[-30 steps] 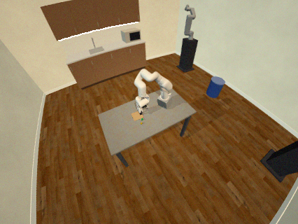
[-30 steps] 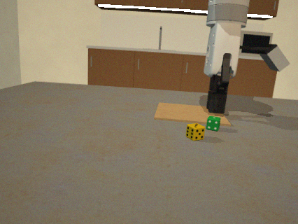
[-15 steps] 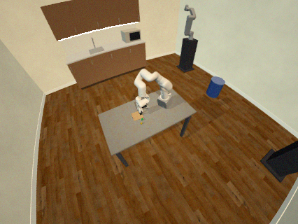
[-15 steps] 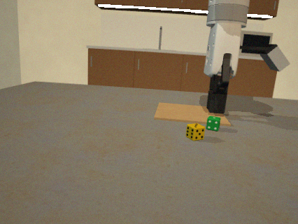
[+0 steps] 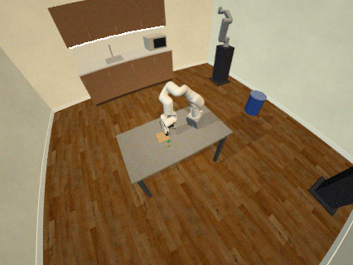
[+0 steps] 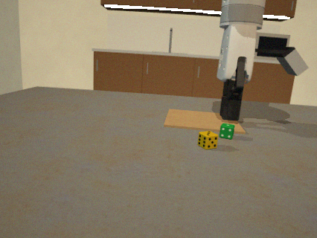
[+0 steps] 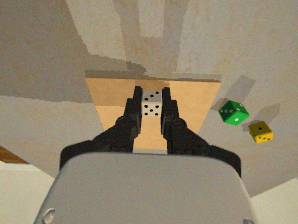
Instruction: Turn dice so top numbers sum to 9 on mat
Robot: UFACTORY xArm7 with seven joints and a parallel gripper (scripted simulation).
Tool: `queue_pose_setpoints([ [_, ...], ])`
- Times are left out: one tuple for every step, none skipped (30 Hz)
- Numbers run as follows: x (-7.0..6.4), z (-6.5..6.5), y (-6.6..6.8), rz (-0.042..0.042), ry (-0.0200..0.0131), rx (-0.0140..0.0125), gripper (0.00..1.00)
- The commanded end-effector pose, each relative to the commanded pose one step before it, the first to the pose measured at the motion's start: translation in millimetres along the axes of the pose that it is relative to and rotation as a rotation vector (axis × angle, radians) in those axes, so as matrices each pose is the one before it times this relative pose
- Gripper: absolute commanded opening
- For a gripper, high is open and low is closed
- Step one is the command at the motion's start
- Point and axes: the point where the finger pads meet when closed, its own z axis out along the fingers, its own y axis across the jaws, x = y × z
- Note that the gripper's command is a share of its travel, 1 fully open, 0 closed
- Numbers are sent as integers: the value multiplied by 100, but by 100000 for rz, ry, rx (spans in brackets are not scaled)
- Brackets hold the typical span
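My gripper [image 7: 151, 97] is shut on a white die [image 7: 151, 104], low over the tan mat. In the exterior view the black fingers [image 6: 231, 108] reach down to the mat [image 6: 202, 120] and hide the white die. A green die [image 6: 227, 131] stands at the mat's near right edge; I cannot tell whether it rests on the mat. It also shows in the wrist view [image 7: 233, 112]. A yellow die [image 6: 207, 140] lies on the table top off the mat, seen in the wrist view too [image 7: 260, 132].
The arm's base [image 5: 194, 120] stands at the table's back edge. The grey table [image 5: 174, 142] has edges well away from the dice. A blue bin [image 5: 254, 103] stands on the floor to the right.
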Motion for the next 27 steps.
queue_pose_setpoints([
  [-114, -65, -13, 29, -255, 27, 15],
  [0, 0, 0, 0, 0, 0, 15],
  [0, 0, 0, 0, 0, 0, 15],
  [0, 2, 0, 0, 0, 0, 15],
  [0, 5, 0, 0, 0, 0, 15],
  [0, 8, 0, 0, 0, 0, 15],
  [0, 0, 0, 0, 0, 0, 15],
  [0, 0, 0, 0, 0, 0, 15],
  [0, 13, 0, 0, 0, 0, 15],
  [0, 17, 0, 0, 0, 0, 15],
  [0, 21, 0, 0, 0, 0, 15],
  [0, 25, 0, 0, 0, 0, 15],
  [0, 28, 0, 0, 0, 0, 15],
  [0, 31, 0, 0, 0, 0, 15],
  [0, 33, 0, 0, 0, 0, 15],
  [0, 34, 0, 0, 0, 0, 15],
  [0, 34, 0, 0, 0, 0, 15],
  [0, 33, 0, 0, 0, 0, 15],
  [0, 31, 0, 0, 0, 0, 15],
  [0, 29, 0, 0, 0, 0, 15],
  [0, 25, 0, 0, 0, 0, 15],
  [0, 21, 0, 0, 0, 0, 15],
  [0, 17, 0, 0, 0, 0, 15],
  [0, 0, 0, 0, 0, 0, 15],
  [0, 0, 0, 0, 0, 0, 15],
  [0, 13, 0, 0, 0, 0, 15],
  [0, 9, 0, 0, 0, 0, 15],
])
